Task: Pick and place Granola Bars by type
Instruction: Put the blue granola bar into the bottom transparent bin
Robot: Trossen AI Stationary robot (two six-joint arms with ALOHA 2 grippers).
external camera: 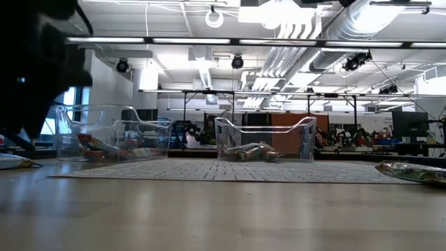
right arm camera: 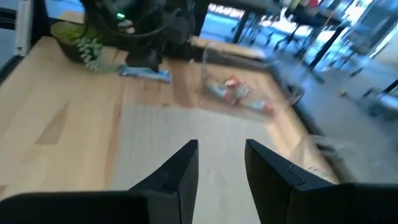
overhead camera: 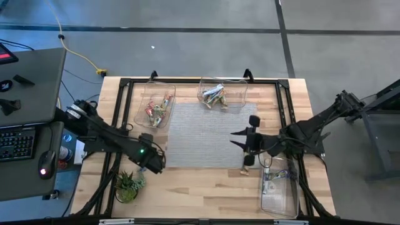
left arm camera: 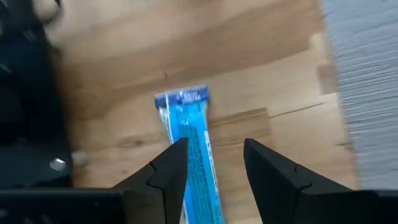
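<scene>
A blue wrapped bar (left arm camera: 186, 124) lies flat on the bare wood near the table's left near corner. My left gripper (left arm camera: 213, 146) (overhead camera: 153, 164) hovers open right over it, and the bar runs between the fingers, under the edge of one of them. My right gripper (right arm camera: 222, 148) (overhead camera: 240, 140) is open over the grey mat's right edge and holds nothing. A tan bar (overhead camera: 245, 169) lies on the wood just near it. Red bars sit in the far-left bin (overhead camera: 156, 107), green-tan bars in the far-middle bin (overhead camera: 220, 95), and blue bars in the near-right bin (overhead camera: 278, 184).
A small potted plant (overhead camera: 127, 185) stands close to my left gripper, toward the near edge. The grey mat (overhead camera: 200, 134) covers the table's middle. A black frame (overhead camera: 187, 80) runs around the table's edges. A desk with a keyboard (overhead camera: 19, 140) stands beyond the left edge.
</scene>
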